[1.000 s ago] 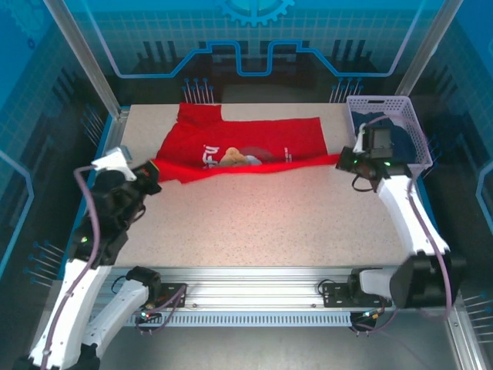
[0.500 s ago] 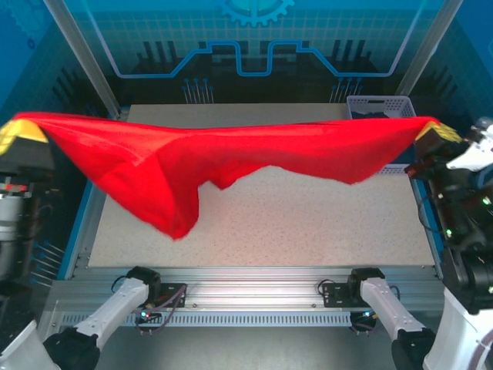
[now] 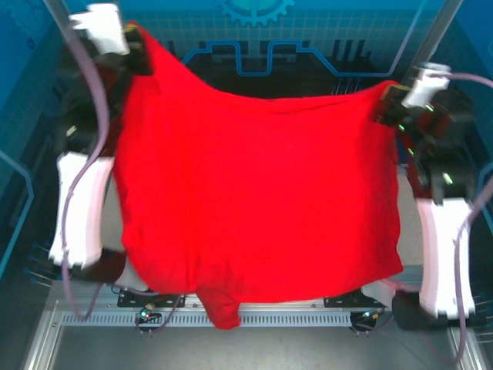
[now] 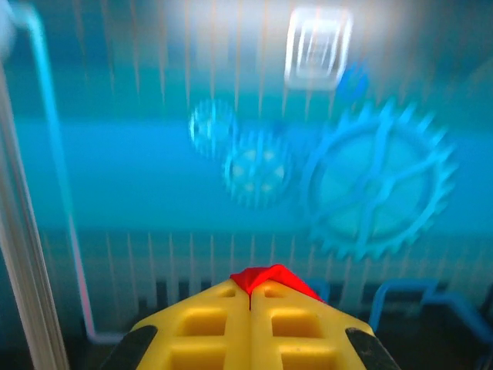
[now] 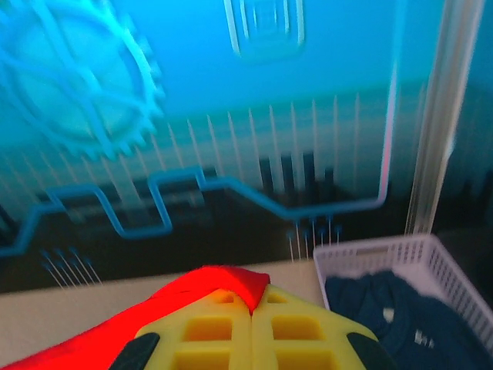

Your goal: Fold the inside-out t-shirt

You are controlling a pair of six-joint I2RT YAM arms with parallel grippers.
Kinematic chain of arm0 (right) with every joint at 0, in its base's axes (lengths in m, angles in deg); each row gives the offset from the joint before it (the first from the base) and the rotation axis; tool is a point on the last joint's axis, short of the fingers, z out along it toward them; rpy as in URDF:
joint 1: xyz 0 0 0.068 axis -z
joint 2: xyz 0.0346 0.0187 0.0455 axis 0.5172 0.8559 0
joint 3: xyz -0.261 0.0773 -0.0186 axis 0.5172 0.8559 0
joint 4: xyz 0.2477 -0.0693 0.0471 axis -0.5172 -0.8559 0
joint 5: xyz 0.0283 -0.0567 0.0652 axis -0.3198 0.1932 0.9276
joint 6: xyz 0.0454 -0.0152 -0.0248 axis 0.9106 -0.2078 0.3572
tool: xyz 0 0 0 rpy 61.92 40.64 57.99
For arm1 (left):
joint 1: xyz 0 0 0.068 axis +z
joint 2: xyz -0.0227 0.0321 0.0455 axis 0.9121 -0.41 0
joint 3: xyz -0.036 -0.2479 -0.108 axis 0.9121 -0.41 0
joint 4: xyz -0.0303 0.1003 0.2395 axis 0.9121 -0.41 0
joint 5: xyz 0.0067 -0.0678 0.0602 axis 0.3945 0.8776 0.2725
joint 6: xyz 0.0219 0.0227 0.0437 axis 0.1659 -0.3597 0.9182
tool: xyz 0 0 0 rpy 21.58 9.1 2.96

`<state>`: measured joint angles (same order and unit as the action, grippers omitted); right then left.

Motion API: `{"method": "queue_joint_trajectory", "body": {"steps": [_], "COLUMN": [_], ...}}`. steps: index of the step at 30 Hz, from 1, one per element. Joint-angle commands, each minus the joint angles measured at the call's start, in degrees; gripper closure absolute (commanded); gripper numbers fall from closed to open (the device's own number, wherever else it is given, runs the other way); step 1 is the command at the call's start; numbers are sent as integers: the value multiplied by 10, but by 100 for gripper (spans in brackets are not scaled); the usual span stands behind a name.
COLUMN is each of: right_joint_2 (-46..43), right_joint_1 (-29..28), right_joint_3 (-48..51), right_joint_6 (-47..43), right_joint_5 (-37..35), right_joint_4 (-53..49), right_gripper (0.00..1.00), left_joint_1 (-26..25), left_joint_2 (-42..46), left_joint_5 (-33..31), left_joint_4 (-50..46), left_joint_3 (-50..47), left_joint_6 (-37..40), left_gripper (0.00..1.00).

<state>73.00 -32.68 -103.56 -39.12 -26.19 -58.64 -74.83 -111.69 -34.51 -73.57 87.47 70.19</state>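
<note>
Red cloth of the inside-out t-shirt (image 3: 254,200) now hangs high as one spread sheet, where half a second ago it sagged in a low swag between the arms; I judge it shaken out, ready to lay flat. Its upper corners sit pinched in the left gripper (image 3: 137,48) and right gripper (image 3: 383,104), both jaws clamped tight on cloth

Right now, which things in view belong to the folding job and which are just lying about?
Job: red t-shirt, held up spread between both arms; left gripper and right gripper, each pinching an edge of it.
Lying about: white basket; dark navy garment inside it.
</note>
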Motion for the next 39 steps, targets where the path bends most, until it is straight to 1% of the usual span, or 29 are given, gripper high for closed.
{"method": "queue_joint_trajectory", "body": {"steps": [1,3,4,5,6,7,8,9,10,11,12,13,14,15,16,17,20,22,24,26,28,30,31,33,35,39], "right_joint_2": [143,261,332,410,480,560,631,687,738,771,783,782,769,749,721,681,575,530,513,525,535,545,549,552,561,542], "right_joint_1": [-15,-22,-22,-22,-24,-21,-21,-18,-16,-17,-19,-25,-31,-36,-44,-55,-88,-110,-124,-130,-126,-117,-114,-107,-99,-81], "right_joint_3": [37,14,-20,-76,-132,-212,-296,-368,-443,-500,-525,-528,-508,-479,-435,-369,-194,-102,-45,-30,-18,-5,-2,8,10,63], "right_joint_6": [9,16,22,22,26,26,25,25,25,25,16,9,4,1,-2,-8,-7,3,10,14,14,14,14,13,13,14], "right_joint_5": [-5,-8,-10,-7,-19,-17,-18,-16,0,8,23,36,50,66,73,68,63,86,116,118,119,122,116,107,116,74], "right_joint_4": [94,123,125,112,91,60,25,-11,-53,-85,-103,-114,-116,-119,-120,-112,-87,-72,-61,-86,-105,-110,-115,-122,-147,-168], "right_gripper": [100,97,93,87,82,74,67,63,60,59,57,54,50,47,46,45,44,44,44,47,51,56,57,58,60,66], "left_joint_1": [32,45,51,57,61,63,63,63,62,63,63,63,65,65,65,65,61,56,42,26,12,3,-1,-7,-10,-11], "left_joint_2": [-97,-184,-240,-304,-361,-439,-522,-586,-650,-683,-687,-665,-622,-575,-514,-455,-305,-215,-144,-93,-57,-22,-4,31,67,127], "left_joint_5": [5,10,17,23,31,44,55,71,86,99,108,107,110,113,122,130,149,173,184,179,167,166,170,165,173,212], "left_joint_4": [52,76,80,80,76,52,14,-18,-44,-58,-62,-61,-47,-13,35,73,130,194,239,223,215,222,221,203,201,155], "left_joint_3": [-34,-21,6,48,95,180,289,382,477,528,527,486,408,323,207,109,-129,-289,-417,-500,-565,-623,-647,-680,-709,-739], "left_joint_6": [3,-2,-7,-15,-24,-34,-46,-58,-73,-93,-107,-125,-144,-160,-183,-208,-285,-329,-345,-349,-353,-354,-352,-356,-361,-376], "left_gripper": [100,100,100,100,93,76,64,59,50,40,35,26,21,18,18,17,16,16,16,16,16,16,16,15,15,14]}}
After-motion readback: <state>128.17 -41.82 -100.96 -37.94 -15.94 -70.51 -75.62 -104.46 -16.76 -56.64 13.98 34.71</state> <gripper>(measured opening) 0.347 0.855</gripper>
